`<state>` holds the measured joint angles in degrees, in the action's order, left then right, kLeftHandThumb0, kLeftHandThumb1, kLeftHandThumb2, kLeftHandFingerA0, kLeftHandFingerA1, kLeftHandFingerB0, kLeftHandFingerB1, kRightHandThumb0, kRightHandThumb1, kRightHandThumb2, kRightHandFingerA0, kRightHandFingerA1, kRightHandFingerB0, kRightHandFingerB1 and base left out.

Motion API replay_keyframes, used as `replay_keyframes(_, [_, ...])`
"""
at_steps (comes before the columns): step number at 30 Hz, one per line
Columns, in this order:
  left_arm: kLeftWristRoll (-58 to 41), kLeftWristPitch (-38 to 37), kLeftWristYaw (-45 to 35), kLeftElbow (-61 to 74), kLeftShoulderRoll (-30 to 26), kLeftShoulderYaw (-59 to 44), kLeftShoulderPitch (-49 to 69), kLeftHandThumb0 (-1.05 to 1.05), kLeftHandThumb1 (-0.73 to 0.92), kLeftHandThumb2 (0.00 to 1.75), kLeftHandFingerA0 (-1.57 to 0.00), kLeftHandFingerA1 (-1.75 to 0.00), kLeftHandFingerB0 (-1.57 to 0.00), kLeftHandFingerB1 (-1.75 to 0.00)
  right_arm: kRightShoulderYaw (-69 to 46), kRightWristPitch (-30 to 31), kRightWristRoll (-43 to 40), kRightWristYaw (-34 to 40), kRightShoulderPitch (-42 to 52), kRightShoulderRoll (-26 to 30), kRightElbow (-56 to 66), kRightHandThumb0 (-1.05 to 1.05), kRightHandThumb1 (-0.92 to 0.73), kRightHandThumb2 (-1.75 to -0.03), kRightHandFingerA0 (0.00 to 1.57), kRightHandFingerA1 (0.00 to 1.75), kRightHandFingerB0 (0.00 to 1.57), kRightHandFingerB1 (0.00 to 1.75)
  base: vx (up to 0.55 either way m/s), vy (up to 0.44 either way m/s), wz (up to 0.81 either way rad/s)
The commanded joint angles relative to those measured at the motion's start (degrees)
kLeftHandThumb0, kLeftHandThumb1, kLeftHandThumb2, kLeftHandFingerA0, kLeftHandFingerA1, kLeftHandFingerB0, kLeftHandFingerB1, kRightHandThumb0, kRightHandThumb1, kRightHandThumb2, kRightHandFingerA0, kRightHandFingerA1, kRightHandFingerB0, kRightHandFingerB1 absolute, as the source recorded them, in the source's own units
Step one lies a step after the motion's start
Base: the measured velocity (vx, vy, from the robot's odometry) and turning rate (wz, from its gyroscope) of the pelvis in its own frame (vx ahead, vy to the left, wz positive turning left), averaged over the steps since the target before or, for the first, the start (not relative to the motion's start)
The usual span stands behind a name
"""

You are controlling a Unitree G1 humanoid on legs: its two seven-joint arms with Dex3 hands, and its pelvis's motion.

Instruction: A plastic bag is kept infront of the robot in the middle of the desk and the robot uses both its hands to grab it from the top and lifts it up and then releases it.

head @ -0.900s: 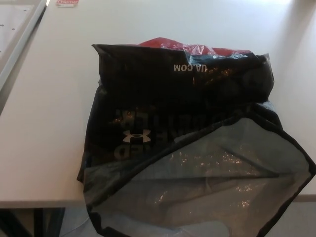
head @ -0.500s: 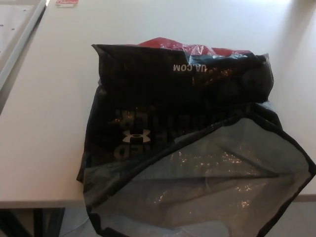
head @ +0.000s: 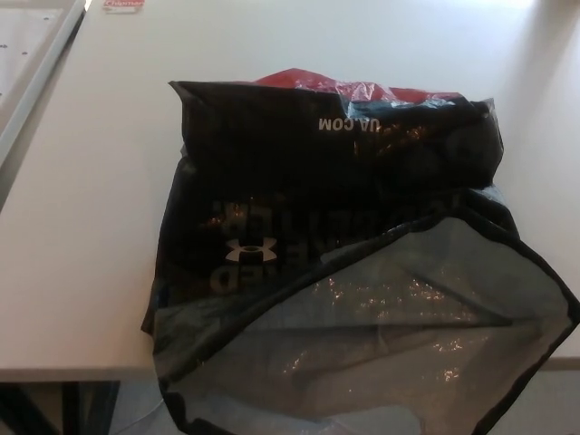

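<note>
A large black plastic bag (head: 299,190) with white lettering and a logo lies flat on the white desk (head: 82,227), right in front of me. Its near part is the open mouth, grey inside, and hangs over the desk's front edge. A red strip (head: 349,88) shows along its far edge. Neither of my hands is in the picture.
A small red-and-white item (head: 123,4) lies at the far left of the desk. A second pale table (head: 27,54) stands to the left across a narrow gap. The desk's front edge runs along the bottom left, with dark desk legs (head: 72,408) below it.
</note>
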<state>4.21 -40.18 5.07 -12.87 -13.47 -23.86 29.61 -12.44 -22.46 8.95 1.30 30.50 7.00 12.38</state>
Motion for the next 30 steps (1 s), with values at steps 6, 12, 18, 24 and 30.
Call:
replay_keyframes(6, [-7.6,-2.4,-8.3,2.8,-8.5,2.0,-10.6,-0.38,0.47,0.51,-0.61,-1.75,-0.31,-0.28,-4.0,-5.6,-2.8,2.3,-9.4,0.2,4.1,-0.39,-0.63,-0.53,0.5,1.75,0.0,0.07,0.0,0.0,0.0])
replay_keyframes(12, [-11.9,-4.4,-13.3,-4.5,-9.9,3.5,-17.3,-0.43,0.53,0.52,-0.62,-1.73,-0.32,-0.27,-3.5,-5.4,-3.1,2.0,-13.6,0.2,2.5,-0.42,-0.6,-0.53,0.53,1.75,0.0,0.08,0.0,0.0,0.0])
replay_keyframes(18, [-14.0,-0.9,-19.0,-7.1,-12.5,5.3,-20.8,-0.46,0.52,0.54,-0.67,-1.75,-0.24,-0.27,-3.1,-8.3,-0.7,1.5,-16.1,2.1,-1.7,-0.36,-0.59,-0.55,0.59,1.75,0.0,0.06,0.0,0.0,0.0])
replay_keyframes(24, [-12.6,-0.4,-22.7,-8.4,-15.1,8.2,-22.6,-0.44,0.49,0.55,-0.76,-1.75,-0.21,-0.28,-2.7,-13.3,1.4,0.1,-17.2,7.1,-8.8,-0.32,-0.56,-0.57,0.65,1.75,0.0,0.05,0.0,0.0,0.0])
replay_keyframes(30, [-13.5,1.4,-24.6,-7.3,-15.2,8.9,-21.9,-0.4,0.46,0.53,-0.72,-1.75,-0.22,-0.29,-3.9,-12.0,1.7,-1.0,-18.1,13.3,-14.4,-0.34,-0.55,-0.58,0.72,1.75,0.0,0.04,0.0,0.0,0.0])
